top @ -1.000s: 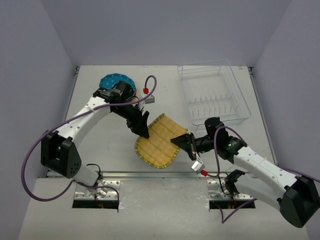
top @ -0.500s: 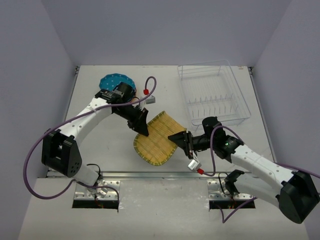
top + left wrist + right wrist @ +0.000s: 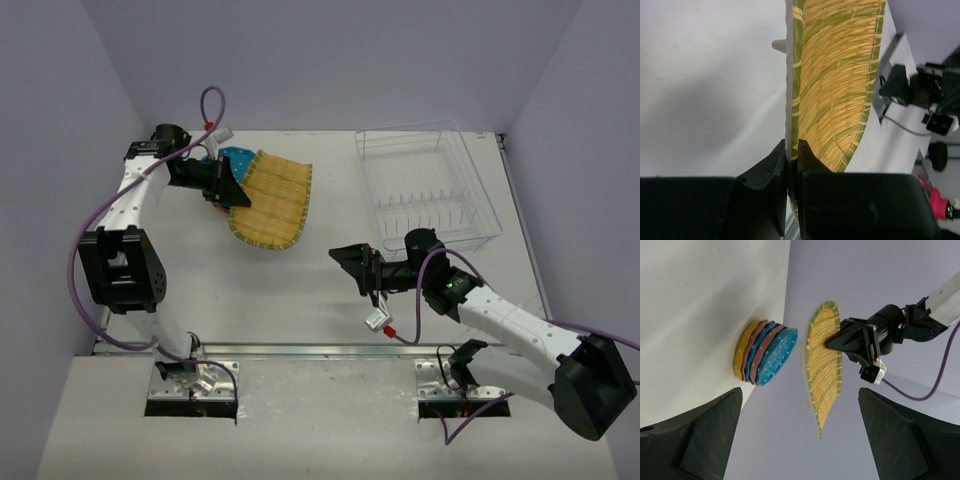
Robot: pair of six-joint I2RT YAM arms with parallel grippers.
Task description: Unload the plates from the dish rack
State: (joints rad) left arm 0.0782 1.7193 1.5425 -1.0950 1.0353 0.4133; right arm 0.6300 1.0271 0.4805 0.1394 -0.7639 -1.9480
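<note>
Grips the rim of a U-shaped woven yellow-green bamboo tray (image 3: 272,200) in the closed left hand (image 3: 792,155), tilted over stacked polka-dotted plates (image 3: 765,356). Holds the right hand (image 3: 352,262) wide open, empty.

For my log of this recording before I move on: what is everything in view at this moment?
plates: one stack, about five, yellow, pink and teal with dots; far left of the table
tray: one, woven yellow with green rim; held tilted above the stack, not touching it
rack: one, clear; far right, no plates in it
table: one, white
left end effector: shut on the tray's rim
right end effector: open, holding nothing, near the middle of the table
</note>
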